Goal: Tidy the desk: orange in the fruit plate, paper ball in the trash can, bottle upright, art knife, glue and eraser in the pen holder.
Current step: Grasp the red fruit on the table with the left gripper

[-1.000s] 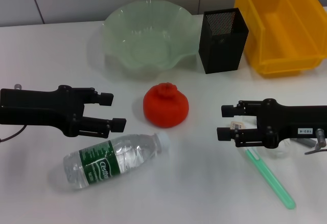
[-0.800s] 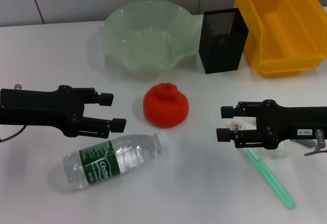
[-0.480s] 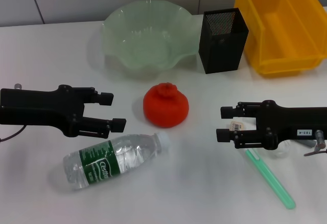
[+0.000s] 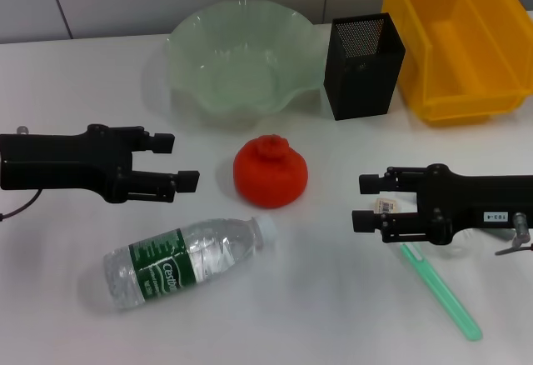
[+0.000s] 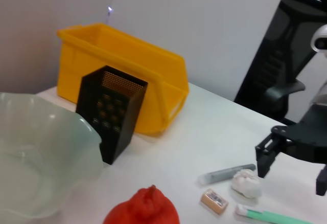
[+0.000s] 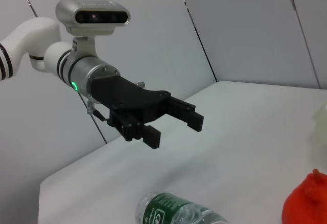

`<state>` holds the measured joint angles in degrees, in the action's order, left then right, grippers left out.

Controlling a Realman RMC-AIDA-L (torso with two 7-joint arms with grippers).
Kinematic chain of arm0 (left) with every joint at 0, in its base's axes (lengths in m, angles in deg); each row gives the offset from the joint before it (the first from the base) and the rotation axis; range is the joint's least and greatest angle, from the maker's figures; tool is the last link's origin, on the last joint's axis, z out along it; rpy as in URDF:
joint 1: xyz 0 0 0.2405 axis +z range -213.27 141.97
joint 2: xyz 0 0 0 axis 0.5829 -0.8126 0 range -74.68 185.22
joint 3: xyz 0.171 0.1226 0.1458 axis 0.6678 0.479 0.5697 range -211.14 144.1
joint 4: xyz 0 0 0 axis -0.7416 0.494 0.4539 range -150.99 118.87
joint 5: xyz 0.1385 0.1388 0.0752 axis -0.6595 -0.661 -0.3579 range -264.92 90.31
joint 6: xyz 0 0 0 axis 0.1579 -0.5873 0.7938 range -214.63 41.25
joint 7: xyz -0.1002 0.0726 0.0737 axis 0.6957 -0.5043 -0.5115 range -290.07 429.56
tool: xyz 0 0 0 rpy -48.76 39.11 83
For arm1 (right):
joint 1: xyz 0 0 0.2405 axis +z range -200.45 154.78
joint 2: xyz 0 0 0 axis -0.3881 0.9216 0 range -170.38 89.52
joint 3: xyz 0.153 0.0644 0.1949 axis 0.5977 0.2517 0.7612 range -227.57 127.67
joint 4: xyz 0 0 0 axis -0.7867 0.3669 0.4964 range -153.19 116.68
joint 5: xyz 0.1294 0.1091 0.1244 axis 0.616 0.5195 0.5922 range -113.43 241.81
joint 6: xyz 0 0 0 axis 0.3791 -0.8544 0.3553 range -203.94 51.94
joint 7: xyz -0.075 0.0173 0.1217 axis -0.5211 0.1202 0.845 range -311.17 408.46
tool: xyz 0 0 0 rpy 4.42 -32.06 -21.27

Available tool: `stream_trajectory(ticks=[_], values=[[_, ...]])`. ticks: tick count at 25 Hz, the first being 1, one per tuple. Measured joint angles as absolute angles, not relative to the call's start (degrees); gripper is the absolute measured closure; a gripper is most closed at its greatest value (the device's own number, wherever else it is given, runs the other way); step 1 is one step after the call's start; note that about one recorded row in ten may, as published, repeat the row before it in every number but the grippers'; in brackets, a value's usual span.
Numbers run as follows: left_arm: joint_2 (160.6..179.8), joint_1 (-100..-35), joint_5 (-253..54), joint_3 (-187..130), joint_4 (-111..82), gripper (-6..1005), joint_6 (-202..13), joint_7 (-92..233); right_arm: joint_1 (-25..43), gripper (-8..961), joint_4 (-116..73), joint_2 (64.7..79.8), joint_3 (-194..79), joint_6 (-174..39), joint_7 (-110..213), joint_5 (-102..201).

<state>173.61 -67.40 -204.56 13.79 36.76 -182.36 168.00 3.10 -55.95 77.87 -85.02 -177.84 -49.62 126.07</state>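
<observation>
The left end effector [image 4: 179,162] hovers spread wide and empty above the bench [image 4: 316,298], beside the knobbly orange [image 4: 270,171] and over the fallen clear bottle [image 4: 190,258]. The right end effector [image 4: 363,202] is parted, hovering well above the small beige eraser [image 4: 386,205]. Only the left wrist view reveals a crumpled paper ball [image 5: 247,182] and grey tube [image 5: 225,173].

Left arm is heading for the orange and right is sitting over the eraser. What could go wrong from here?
The orange is squat and rounded, so the open left gripper may nudge it into the lying bottle rather than grip it. The eraser is tiny and lies close to the green pen and paper ball; the open right gripper may catch those too.
</observation>
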Motion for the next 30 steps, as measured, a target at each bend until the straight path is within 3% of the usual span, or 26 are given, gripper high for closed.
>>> stream_trajectory(ticks=[10, 19, 30], values=[[174.01, -66.44, -199.79, 15.66, 38.65, 179, -182.18, 162.09, 2.92, 227, -55.05, 77.64, -84.99, -178.28, -48.69, 126.07], [173.85, -65.98, -200.84, 35.36, 45.93, 185, -172.1, 164.13, 1.33, 227, -53.04, 75.83, -82.41, -180.69, -47.38, 127.12], [174.12, -70.9, -206.64, 41.11, 45.41, 192, -163.17, 169.75, -1.59, 226, -53.7, 74.1, -82.64, -183.12, -45.18, 126.9]])
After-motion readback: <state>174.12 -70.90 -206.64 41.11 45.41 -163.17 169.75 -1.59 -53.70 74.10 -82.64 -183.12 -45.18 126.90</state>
